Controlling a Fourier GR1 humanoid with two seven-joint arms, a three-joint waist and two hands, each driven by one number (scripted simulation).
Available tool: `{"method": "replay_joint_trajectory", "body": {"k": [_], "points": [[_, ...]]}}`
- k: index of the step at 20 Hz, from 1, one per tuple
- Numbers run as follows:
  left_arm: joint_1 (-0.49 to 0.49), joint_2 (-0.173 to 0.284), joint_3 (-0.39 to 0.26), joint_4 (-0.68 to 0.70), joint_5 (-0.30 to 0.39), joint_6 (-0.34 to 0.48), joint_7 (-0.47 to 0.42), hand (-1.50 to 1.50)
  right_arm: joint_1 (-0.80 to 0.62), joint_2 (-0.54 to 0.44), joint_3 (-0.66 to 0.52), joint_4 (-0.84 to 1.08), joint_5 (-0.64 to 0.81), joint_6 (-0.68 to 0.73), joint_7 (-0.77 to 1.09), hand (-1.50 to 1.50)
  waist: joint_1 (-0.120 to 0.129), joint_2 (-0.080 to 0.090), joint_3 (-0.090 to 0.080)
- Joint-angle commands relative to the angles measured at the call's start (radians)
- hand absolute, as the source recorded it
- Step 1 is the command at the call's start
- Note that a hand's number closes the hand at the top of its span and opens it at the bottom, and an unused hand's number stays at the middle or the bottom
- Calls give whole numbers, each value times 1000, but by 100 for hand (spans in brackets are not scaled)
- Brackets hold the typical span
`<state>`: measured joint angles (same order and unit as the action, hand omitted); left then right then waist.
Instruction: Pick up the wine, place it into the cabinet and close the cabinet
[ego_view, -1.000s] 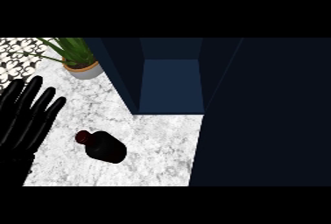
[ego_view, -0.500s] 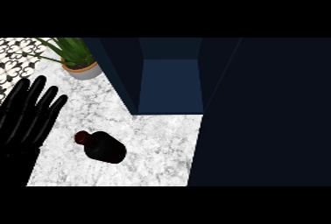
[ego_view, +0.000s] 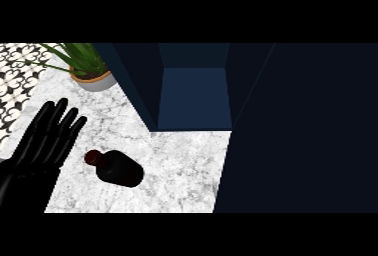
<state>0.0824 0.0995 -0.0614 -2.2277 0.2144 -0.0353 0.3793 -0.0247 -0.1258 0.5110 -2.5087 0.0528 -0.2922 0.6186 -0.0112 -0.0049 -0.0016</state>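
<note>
A dark wine bottle (ego_view: 117, 168) with a reddish cap stands on the white marble counter (ego_view: 177, 160), seen from above, its neck towards the left. My left hand (ego_view: 44, 142) rests open at the view's left edge, fingers straight and pointing up, just left of the bottle and apart from it. The dark blue cabinet (ego_view: 193, 97) stands open behind the bottle, its inside showing bare. My right hand does not show.
A potted green plant (ego_view: 87, 70) in a grey pot stands at the back left, by the patterned tile floor (ego_view: 16, 80). A large dark cabinet door or panel (ego_view: 303, 130) fills the right side, over the counter's right edge.
My left hand has shifted slightly right and down, a little nearer the bottle. The bottle and the cabinet have not moved.
</note>
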Motion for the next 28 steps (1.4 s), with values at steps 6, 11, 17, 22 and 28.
{"method": "replay_joint_trajectory", "body": {"k": [6, 11, 17, 22, 28], "points": [[40, -32, 15, 181, -49, -38, -178, -150, 29, -64, 22, -208, 101, -33, 75, -150, -3, 0, 1], [102, 11, 85, 267, -26, -114, -297, -150, -29, -85, 9, -206, 115, -65, 137, -150, 1, 0, 0], [111, -10, 79, 333, -74, -102, -352, -150, -36, -99, 63, -182, 147, -92, 101, -150, 1, 0, 0], [198, 34, 132, 451, -35, -203, -482, -150, -40, -142, 43, -216, 111, -105, 120, -150, 1, -2, 0], [73, 41, 161, 656, -78, -212, -584, -150, 3, -168, 78, -234, 109, -128, 91, -150, -11, 0, 1]]}}
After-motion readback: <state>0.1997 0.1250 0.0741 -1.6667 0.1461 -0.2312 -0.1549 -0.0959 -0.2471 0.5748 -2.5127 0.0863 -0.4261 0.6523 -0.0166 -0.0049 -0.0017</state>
